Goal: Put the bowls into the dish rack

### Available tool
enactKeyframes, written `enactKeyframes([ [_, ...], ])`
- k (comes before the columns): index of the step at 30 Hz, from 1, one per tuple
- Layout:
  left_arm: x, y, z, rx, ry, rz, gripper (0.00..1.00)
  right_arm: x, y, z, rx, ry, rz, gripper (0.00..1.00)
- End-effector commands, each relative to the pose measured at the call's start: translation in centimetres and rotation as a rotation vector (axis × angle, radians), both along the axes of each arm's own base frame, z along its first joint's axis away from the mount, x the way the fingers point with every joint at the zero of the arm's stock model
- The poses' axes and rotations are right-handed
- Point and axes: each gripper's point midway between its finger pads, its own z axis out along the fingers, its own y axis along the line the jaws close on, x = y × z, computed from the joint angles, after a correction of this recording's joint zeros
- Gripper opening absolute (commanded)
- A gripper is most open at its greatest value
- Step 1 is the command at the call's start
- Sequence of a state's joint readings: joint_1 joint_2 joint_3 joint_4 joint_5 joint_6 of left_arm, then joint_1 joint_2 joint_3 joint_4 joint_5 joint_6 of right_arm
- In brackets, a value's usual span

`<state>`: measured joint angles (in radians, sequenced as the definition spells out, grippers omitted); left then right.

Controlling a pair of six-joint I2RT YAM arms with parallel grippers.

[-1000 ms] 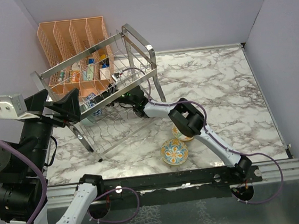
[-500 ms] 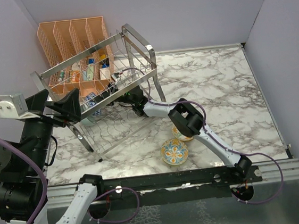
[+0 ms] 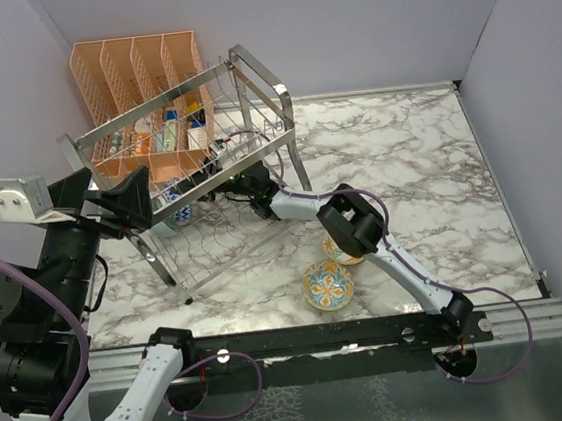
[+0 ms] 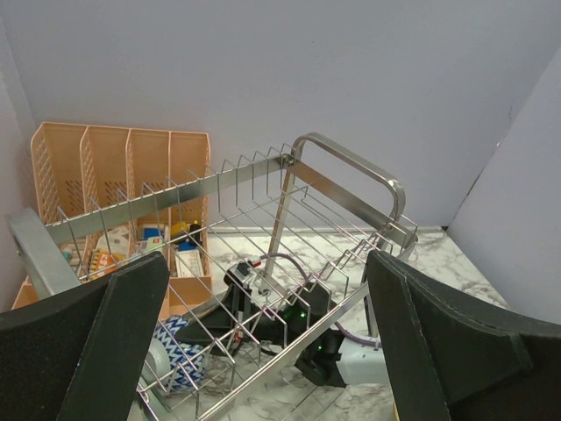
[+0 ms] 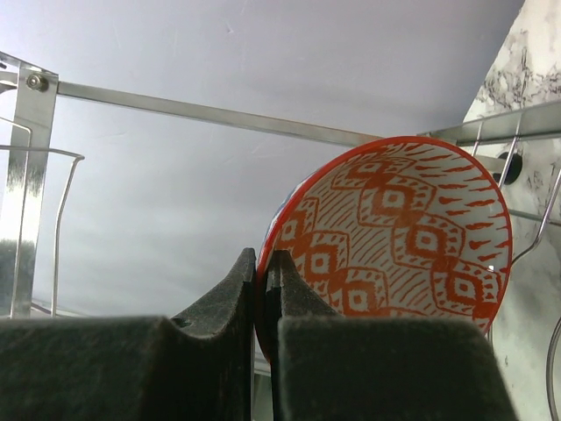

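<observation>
The chrome wire dish rack [image 3: 259, 80] stands at the back left. My right gripper [image 3: 197, 195] reaches into its lower tier and is shut on the rim of a bowl [image 5: 394, 237], red diamond pattern inside, blue zigzag outside [image 4: 180, 355], held on edge. The rack's bars [image 5: 219, 118] show behind it. Two floral bowls lie on the marble: one [image 3: 327, 286] in the open, one [image 3: 338, 256] partly hidden by the right arm. My left gripper [image 3: 109, 203] hovers open and empty at the rack's left end, looking across its upper tier [image 4: 351, 171].
A peach-orange mesh organiser [image 3: 136, 70] with small items stands behind the rack against the back wall. Purple walls close in the marble table [image 3: 427, 165] at the back and on both sides. The right arm's links [image 3: 353, 225] stretch across the table's middle.
The right gripper with the bowl has shifted slightly within the rack's lower tier. The left gripper and the two bowls on the table have not moved.
</observation>
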<state>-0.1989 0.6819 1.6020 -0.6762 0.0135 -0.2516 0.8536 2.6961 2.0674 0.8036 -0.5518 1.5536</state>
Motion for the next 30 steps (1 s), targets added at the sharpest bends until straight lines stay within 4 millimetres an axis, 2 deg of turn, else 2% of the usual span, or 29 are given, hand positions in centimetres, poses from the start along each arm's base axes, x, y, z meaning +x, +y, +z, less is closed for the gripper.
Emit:
enactKeyframes([
  [1,0.1,-0.2,-0.3,0.011,0.005,-0.012,0.99,-1.4,0.0,-2.7,-0.077,0.113,0.065,0.01],
  [9,0.2,-0.2,-0.3,0.011,0.005,-0.01,0.99,-1.1,0.3,-3.1,-0.107,0.138,0.056,0.03],
  [11,0.2,-0.2,-0.3,0.011,0.007,-0.01,0.99,-1.0,0.3,-3.6,-0.122,0.147,0.05,0.06],
  [19,0.2,-0.1,-0.5,0.013,0.011,-0.003,0.99,-1.3,0.3,-5.6,-0.139,0.214,0.068,0.06],
  [24,0.3,-0.1,-0.5,0.014,0.012,-0.004,0.99,-1.5,0.2,-4.1,-0.097,0.22,0.083,0.01],
  [25,0.2,0.0,-0.3,0.013,0.006,0.0,0.99,-1.5,0.1,-2.6,-0.073,0.21,0.088,0.01],
  [26,0.2,0.0,-0.3,0.014,0.005,-0.001,0.99,-1.6,0.0,-2.2,-0.069,0.208,0.088,0.01],
  [30,0.2,-0.2,-0.2,0.011,0.004,-0.008,0.99,-1.9,0.1,-2.2,-0.082,0.218,0.096,0.01],
])
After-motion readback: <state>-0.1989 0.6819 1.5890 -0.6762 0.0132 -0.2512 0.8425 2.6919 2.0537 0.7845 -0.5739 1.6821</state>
